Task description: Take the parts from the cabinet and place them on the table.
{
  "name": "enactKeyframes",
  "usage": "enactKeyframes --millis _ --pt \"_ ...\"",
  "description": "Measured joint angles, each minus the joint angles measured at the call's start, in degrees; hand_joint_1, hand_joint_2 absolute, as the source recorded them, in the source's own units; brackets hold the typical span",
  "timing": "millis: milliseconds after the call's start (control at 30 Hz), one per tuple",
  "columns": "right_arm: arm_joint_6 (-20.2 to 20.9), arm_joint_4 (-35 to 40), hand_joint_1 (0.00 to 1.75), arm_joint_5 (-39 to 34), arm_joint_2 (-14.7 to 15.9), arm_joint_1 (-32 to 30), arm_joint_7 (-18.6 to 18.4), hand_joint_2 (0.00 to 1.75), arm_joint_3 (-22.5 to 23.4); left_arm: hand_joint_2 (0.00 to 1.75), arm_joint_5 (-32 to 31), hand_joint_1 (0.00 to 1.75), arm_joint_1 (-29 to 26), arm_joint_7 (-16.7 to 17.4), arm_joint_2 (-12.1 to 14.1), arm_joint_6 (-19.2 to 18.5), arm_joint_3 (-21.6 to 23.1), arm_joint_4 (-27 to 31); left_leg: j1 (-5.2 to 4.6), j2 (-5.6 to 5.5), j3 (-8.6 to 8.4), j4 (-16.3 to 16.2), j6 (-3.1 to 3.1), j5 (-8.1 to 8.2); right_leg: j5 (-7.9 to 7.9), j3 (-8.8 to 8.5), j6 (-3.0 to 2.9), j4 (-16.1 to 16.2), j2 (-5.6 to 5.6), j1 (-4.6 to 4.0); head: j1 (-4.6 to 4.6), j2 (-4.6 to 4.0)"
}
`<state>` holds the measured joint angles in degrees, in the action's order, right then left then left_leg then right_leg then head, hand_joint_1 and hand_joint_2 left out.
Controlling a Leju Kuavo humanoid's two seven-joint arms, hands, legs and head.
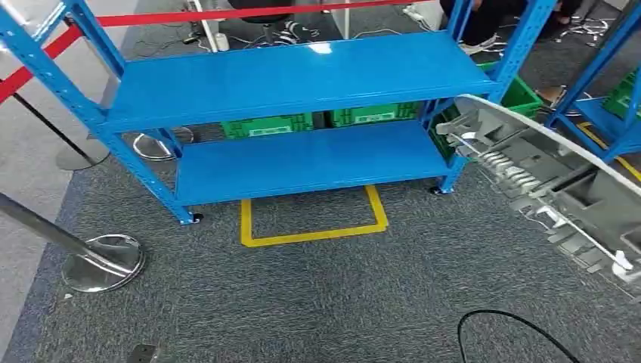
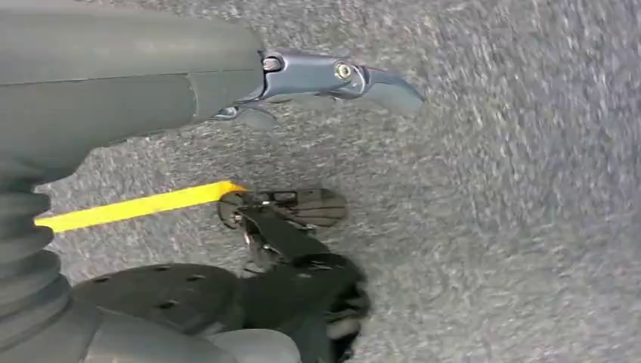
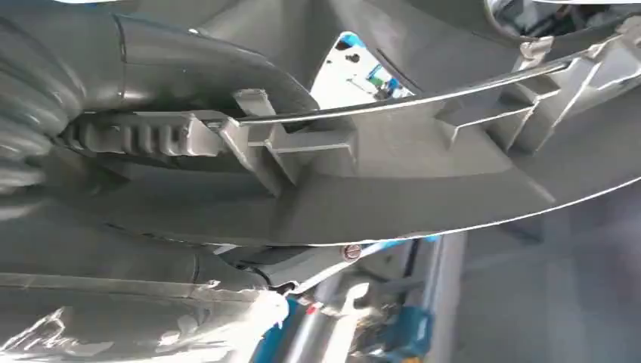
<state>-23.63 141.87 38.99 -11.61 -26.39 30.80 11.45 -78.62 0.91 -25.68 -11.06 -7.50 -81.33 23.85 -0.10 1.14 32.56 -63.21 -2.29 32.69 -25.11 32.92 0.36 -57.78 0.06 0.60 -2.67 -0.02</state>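
A long grey ribbed plastic part point(image 1: 533, 178) slants across the right side of the head view, in front of the blue cabinet's right post. In the right wrist view my right hand point(image 3: 189, 249) grips this part point(image 3: 393, 174), with the thick thumb above it and a finger under its edge. The blue cabinet point(image 1: 302, 79) stands ahead with two bare shelves. My left hand point(image 2: 151, 91) hangs over the grey carpet, its fingers point(image 2: 332, 74) stretched out and holding nothing.
Green crates point(image 1: 268, 125) sit behind the lower shelf. A yellow tape square point(image 1: 314, 227) marks the carpet in front of the cabinet. Chrome stanchion bases point(image 1: 102, 261) with a red belt stand at the left. A second blue rack point(image 1: 612, 83) is at the right, and a black cable point(image 1: 514, 325) lies nearby.
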Motion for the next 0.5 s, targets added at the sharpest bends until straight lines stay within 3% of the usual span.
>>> enactKeyframes --millis 33,67,100,133,200,233,267,333,400,433,467,500 --pt "0.26 0.00 1.43 -0.30 0.00 0.01 0.00 1.75 0.02 1.75 -0.22 0.00 -0.02 0.15 -0.04 0.30 0.00 0.00 0.03 -0.37 2.47 -5.17 -0.04 2.32 0.11 0.28 -0.13 -0.01 0.77 -0.04 -0.02 0.00" --pt "0.57 0.00 1.43 -0.33 0.00 -0.03 0.02 1.75 0.02 1.75 -0.22 0.00 -0.09 0.15 -0.11 0.61 0.00 0.00 0.03 -0.52 4.47 -9.26 -0.01 3.59 0.22 0.45 -0.09 -0.03 1.61 -0.09 0.00 0.00" --pt "0.81 0.00 1.43 -0.20 0.00 -0.04 0.17 1.75 0.02 1.75 -0.22 0.00 -0.08 0.24 -0.17 0.87 -0.02 0.00 0.02 -0.62 5.28 -10.58 0.10 3.28 0.34 0.54 -0.09 -0.04 2.43 -0.11 0.02 0.00" --pt "0.85 0.00 1.43 -0.04 0.00 -0.07 0.35 1.75 0.02 1.75 -0.22 0.00 -0.01 0.24 -0.22 0.90 -0.02 -0.02 0.01 -0.70 4.82 -9.36 0.25 1.63 0.41 0.54 0.01 -0.04 3.23 -0.11 0.00 0.00" --pt "0.70 0.20 1.43 0.46 -0.13 -0.11 0.88 1.75 0.00 1.75 -0.28 0.00 0.19 0.26 -0.22 0.94 -0.02 0.00 0.04 -1.70 0.80 -0.68 0.74 -4.11 0.59 0.49 0.28 -0.04 4.96 -0.07 0.00 0.00" --pt "0.61 0.44 1.43 0.68 -0.22 -0.20 0.98 1.75 -0.04 1.75 -0.30 0.00 0.18 0.35 -0.22 1.05 -0.02 0.00 0.12 -3.46 -1.27 3.68 0.99 -6.11 0.69 0.50 0.44 -0.04 5.63 -0.01 0.00 0.00" --pt "0.48 0.68 1.43 0.81 -0.31 -0.19 1.09 1.75 -0.13 1.75 -0.39 0.00 0.18 0.39 -0.22 1.05 -0.09 0.00 0.27 -6.37 -2.35 6.29 1.36 -6.25 0.77 0.81 0.76 -0.33 6.22 -0.30 0.04 0.00" --pt "0.24 1.07 1.43 1.07 -0.33 -0.43 1.18 1.75 -0.50 1.75 -0.70 0.00 0.35 0.57 -0.24 0.72 -0.11 -0.02 0.40 -5.64 -2.49 7.28 1.29 -5.61 1.21 1.77 1.56 -0.29 7.61 -0.01 0.13 0.00" --pt "0.11 1.51 1.43 1.47 -0.42 -0.96 1.16 1.75 -0.57 1.75 -0.81 0.00 0.39 0.55 -0.26 0.63 -0.11 -0.09 0.32 -4.50 -2.54 7.54 1.92 -5.96 1.64 2.27 2.34 0.12 8.80 0.17 0.13 0.00" --pt "0.09 1.71 1.43 1.71 -0.44 -1.21 1.14 1.75 -0.57 1.75 -0.90 0.00 0.48 0.55 -0.35 0.61 -0.11 -0.20 0.62 -3.49 -2.62 7.89 2.29 -6.22 1.13 2.51 2.39 -0.60 6.84 0.07 0.04 0.00" --pt "-0.07 1.81 1.43 1.80 -0.44 -1.18 1.11 1.75 -0.59 1.75 -1.00 0.00 0.47 0.50 -0.20 0.61 -0.11 -0.22 0.61 -2.96 -2.62 7.90 2.57 -6.18 -0.61 3.48 2.73 -2.68 3.41 -0.20 0.62 0.00" --pt "-0.09 1.81 1.43 1.90 -0.44 -1.01 1.07 1.75 -0.74 1.75 -1.16 0.00 0.31 0.48 -0.17 0.63 -0.11 -0.22 0.51 -2.11 -2.63 7.88 2.78 -6.13 -3.29 5.41 3.12 -6.99 1.40 -0.17 0.88 0.00"
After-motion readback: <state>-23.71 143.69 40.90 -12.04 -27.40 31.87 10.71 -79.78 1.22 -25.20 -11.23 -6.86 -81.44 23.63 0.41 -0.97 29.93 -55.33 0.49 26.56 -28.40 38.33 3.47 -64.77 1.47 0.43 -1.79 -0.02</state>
